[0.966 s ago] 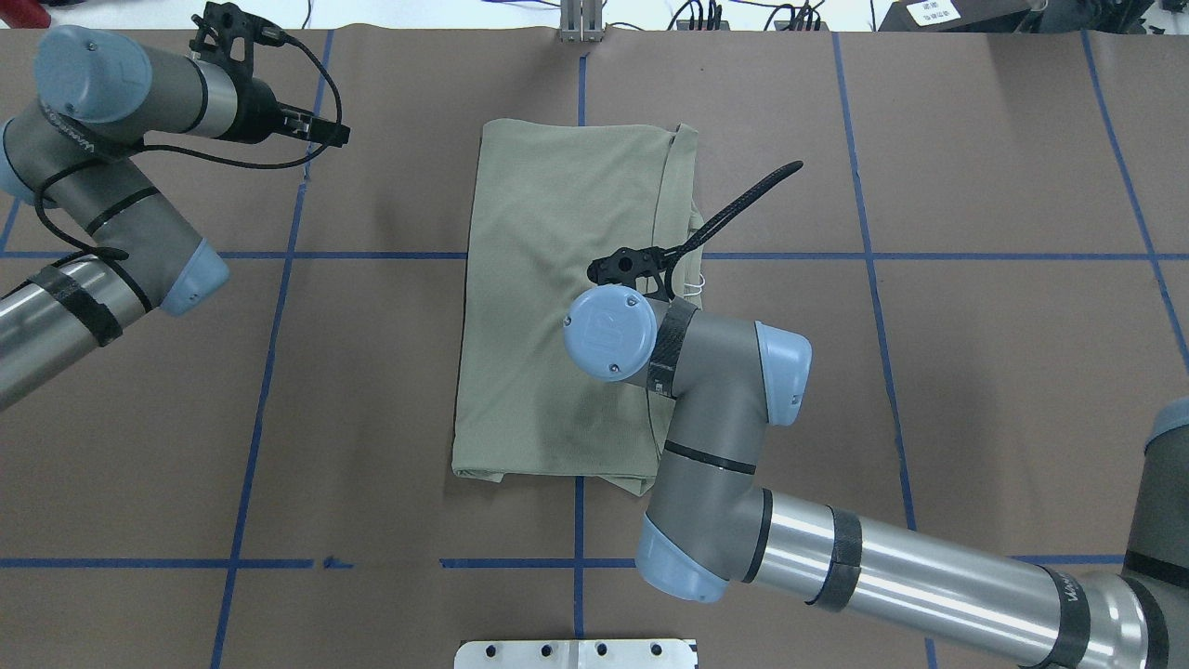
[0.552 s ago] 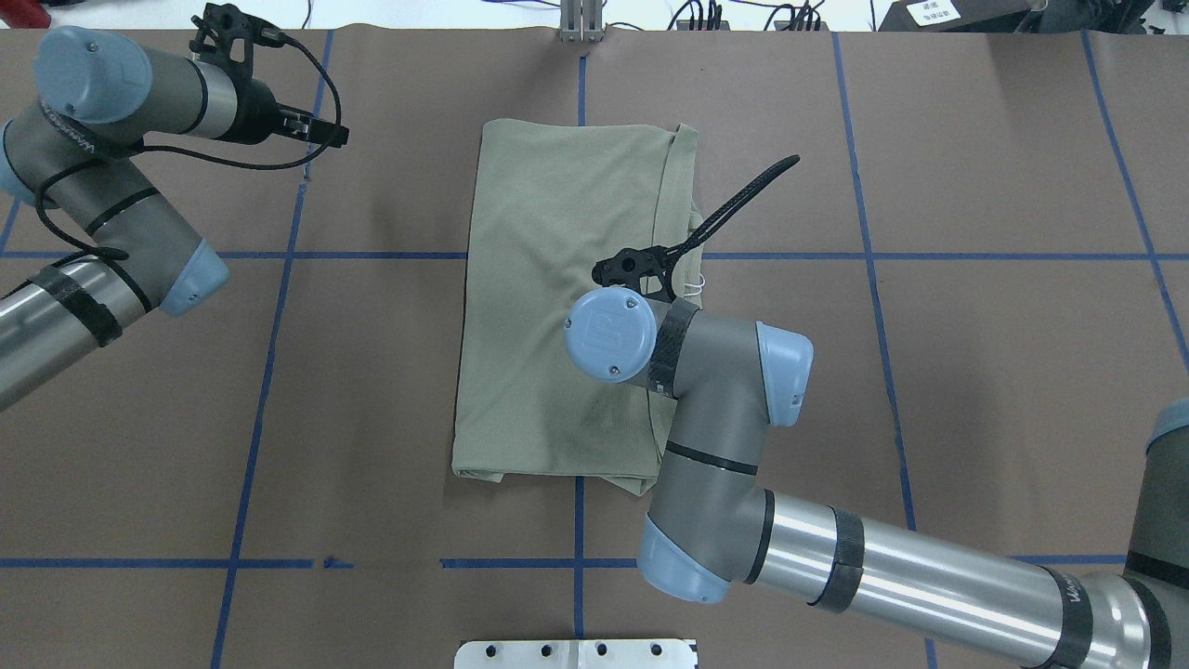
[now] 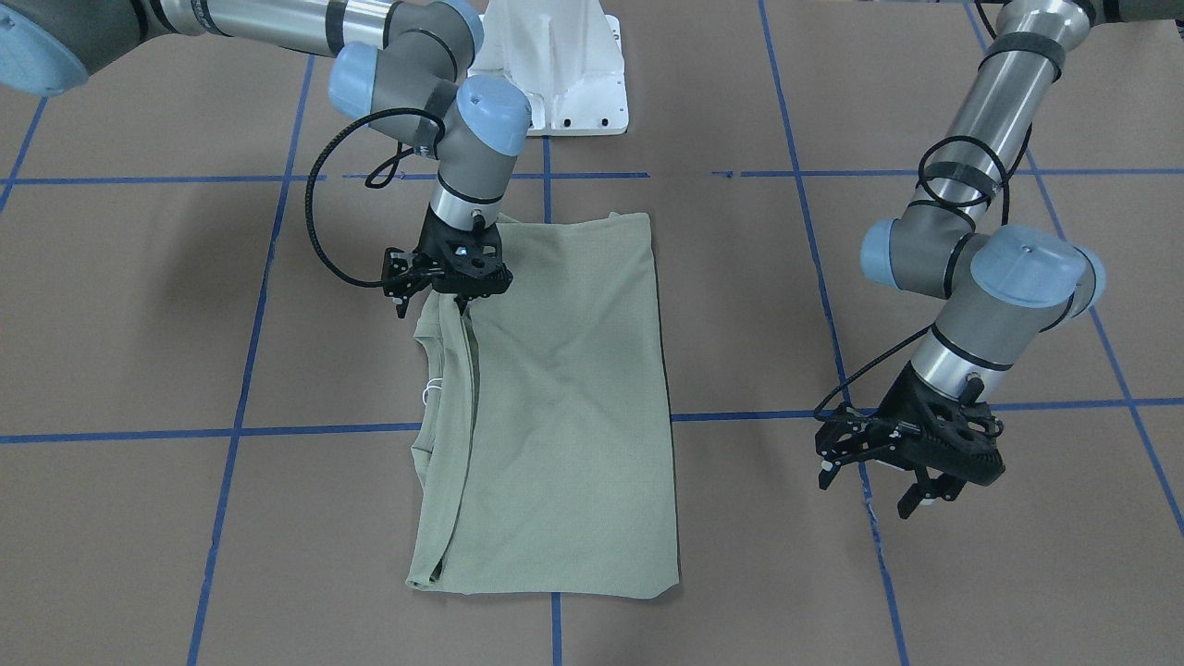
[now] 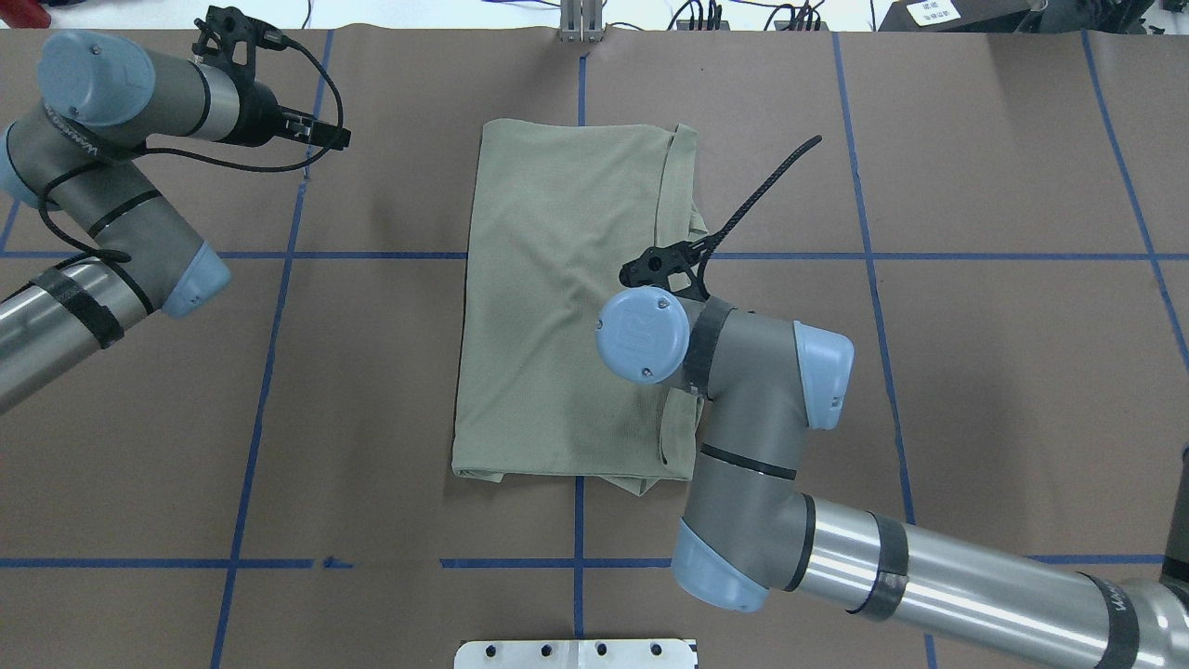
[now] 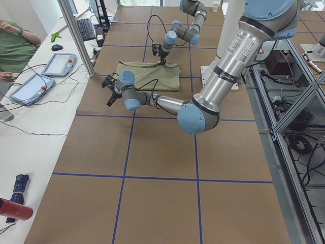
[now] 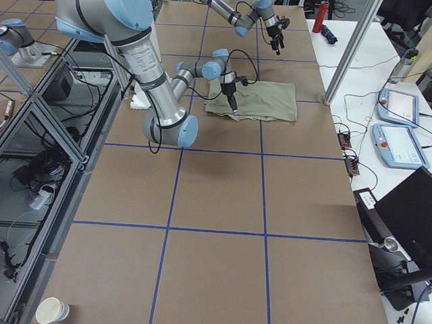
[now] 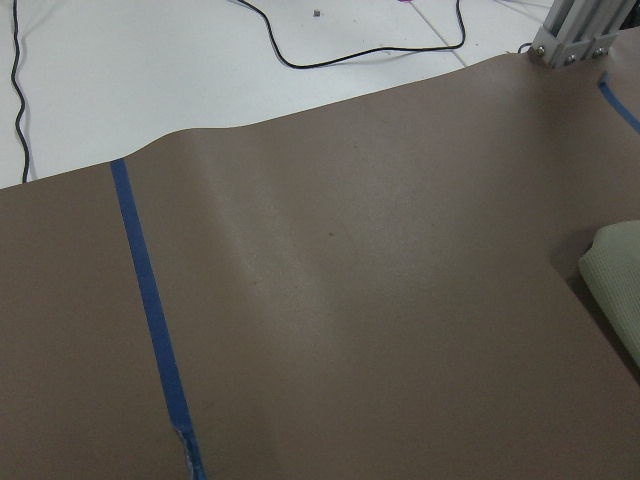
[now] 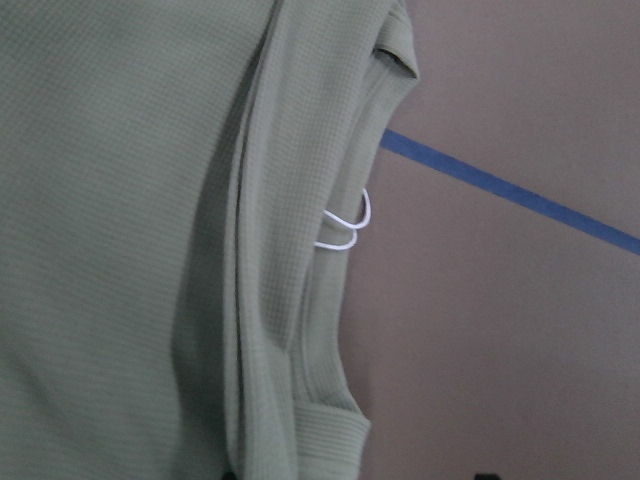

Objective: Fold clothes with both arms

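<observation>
The pale sage-green shirt [image 4: 557, 297] lies folded into a tall rectangle at the table's middle, also in the front view [image 3: 564, 407]. Its ribbed neck and white loop [image 8: 345, 225] lie at the edge on my right. My right gripper [image 3: 446, 298] hangs just above that edge near the neck. Its two dark tips show far apart at the bottom of the right wrist view, so it is open and holds nothing. In the overhead view my wrist [image 4: 646, 334] hides it. My left gripper [image 3: 879, 495] is open and empty over bare table, well off the shirt's other side [image 4: 333, 136].
The table is covered in brown paper with blue tape lines [image 4: 269, 325]. The white pedestal base [image 3: 555, 65] stands at the robot's edge. An aluminium post [image 4: 581, 23] stands at the far edge. Tablets and cables [image 5: 35, 81] lie on the white side bench.
My right wrist and gripper have shifted to the right, towards the shirt's neck edge, and the cable has swung with them. The shirt's folded edge has moved a little to the right. The left arm has barely moved.
</observation>
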